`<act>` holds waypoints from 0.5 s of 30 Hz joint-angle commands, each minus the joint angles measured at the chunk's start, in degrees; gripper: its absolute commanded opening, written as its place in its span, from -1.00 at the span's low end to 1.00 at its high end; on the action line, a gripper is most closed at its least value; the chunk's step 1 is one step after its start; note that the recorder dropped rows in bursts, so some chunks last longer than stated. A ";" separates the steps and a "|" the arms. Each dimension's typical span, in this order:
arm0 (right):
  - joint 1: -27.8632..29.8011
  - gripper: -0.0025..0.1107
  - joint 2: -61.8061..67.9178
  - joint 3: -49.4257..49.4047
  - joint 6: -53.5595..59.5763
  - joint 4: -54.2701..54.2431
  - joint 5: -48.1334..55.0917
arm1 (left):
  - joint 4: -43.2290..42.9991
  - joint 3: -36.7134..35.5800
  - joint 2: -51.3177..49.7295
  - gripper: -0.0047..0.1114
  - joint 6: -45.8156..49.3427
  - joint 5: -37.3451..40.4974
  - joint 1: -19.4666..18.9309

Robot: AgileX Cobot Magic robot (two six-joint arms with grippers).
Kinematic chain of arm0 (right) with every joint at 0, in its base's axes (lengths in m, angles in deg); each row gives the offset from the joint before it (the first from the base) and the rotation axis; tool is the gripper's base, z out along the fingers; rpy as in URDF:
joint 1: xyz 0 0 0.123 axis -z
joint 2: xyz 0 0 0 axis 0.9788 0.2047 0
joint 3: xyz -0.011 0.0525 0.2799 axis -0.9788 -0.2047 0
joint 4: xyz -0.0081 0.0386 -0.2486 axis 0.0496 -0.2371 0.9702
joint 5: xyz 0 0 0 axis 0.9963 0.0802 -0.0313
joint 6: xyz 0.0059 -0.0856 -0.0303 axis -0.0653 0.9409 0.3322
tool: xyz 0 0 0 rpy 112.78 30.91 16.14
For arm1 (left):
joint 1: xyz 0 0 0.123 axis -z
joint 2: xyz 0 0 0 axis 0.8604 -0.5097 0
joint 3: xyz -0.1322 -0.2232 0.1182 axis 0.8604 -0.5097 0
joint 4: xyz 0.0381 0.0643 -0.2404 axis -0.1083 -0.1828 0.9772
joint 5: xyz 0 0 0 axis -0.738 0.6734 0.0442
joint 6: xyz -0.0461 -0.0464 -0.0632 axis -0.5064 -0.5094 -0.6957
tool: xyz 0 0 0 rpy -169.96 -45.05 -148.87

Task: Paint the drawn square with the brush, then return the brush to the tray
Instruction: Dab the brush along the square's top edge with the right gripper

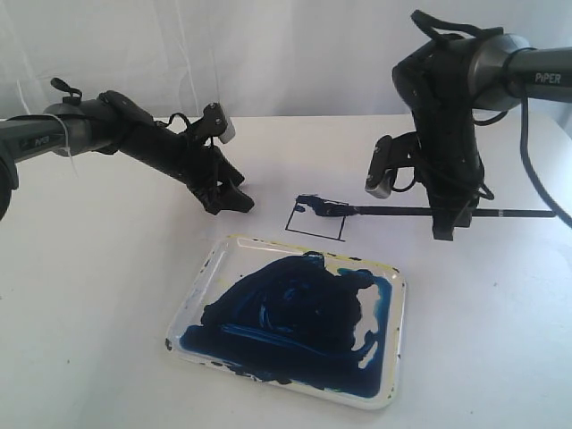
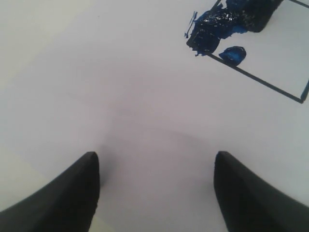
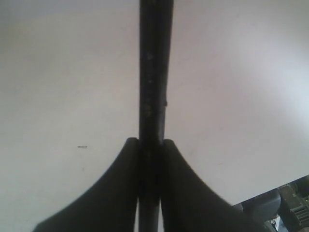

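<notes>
The tray (image 1: 198, 299) is sitting closest to the camera, swimming in dark blue paint. I'm thinking the brush could splash paint over the rim if it gets dropped back in from any height.

Just behind the tray, the drawn square (image 1: 317, 222) is only wearing paint in one corner. Some of that paint is bleeding outside the outline, so more strokes at this angle are probably going to smear past the line.

The brush (image 1: 402, 212) is lying almost flat with its tip on that corner. The right gripper (image 1: 447, 228) is clamping the handle well back from the bristles, jaws pinched tight on it. A lever that long is asking to twist or slip if it's pressing down hard.

The left gripper (image 1: 228, 198) is hovering near the square with its jaws wide apart and holding nothing. It could be clipping wet paint if it drifts over.

Everything is sitting on a plain white table (image 1: 107, 357), and a pale white backdrop (image 1: 295, 54) is hanging behind it.
</notes>
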 commanded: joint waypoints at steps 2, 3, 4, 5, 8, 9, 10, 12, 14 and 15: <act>0.25 -0.96 0.12 -0.23 -3.01 3.26 -1.14 | -0.06 0.07 -0.15 0.29 -0.27 1.02 0.19; 0.25 -0.96 0.12 -0.23 -2.75 3.54 -0.14 | -0.06 0.07 -0.15 0.29 -0.27 1.02 0.19; 0.25 -0.96 0.12 -0.23 -2.74 3.80 0.11 | -0.06 0.07 -0.15 0.29 -0.27 1.02 0.19; 0.25 -0.96 0.12 -0.23 -2.74 3.93 0.59 | -0.06 0.07 -0.15 0.29 -0.27 1.02 0.19; 0.25 -0.96 0.12 -0.23 -2.74 4.13 0.59 | -0.06 0.07 -0.15 0.29 -0.27 1.02 0.19; 0.25 -0.96 0.12 -0.23 -2.74 4.13 0.59 | -0.06 0.07 -0.15 0.29 -0.27 1.15 0.19; 0.25 -0.96 0.12 -0.23 -2.74 4.35 0.59 | -0.06 0.07 -0.15 0.29 -0.27 1.15 0.19; 0.25 -0.96 0.12 -0.23 -2.74 5.08 0.59 | -0.06 0.07 -0.15 0.29 -0.27 1.15 0.19; 0.25 -0.96 0.12 -0.23 -3.73 6.21 0.59 | -0.06 0.07 -0.15 0.29 -0.27 1.15 0.19; 0.25 -0.96 0.12 -0.23 -4.64 6.49 0.59 | -0.06 0.07 -0.15 0.29 -0.27 1.15 0.19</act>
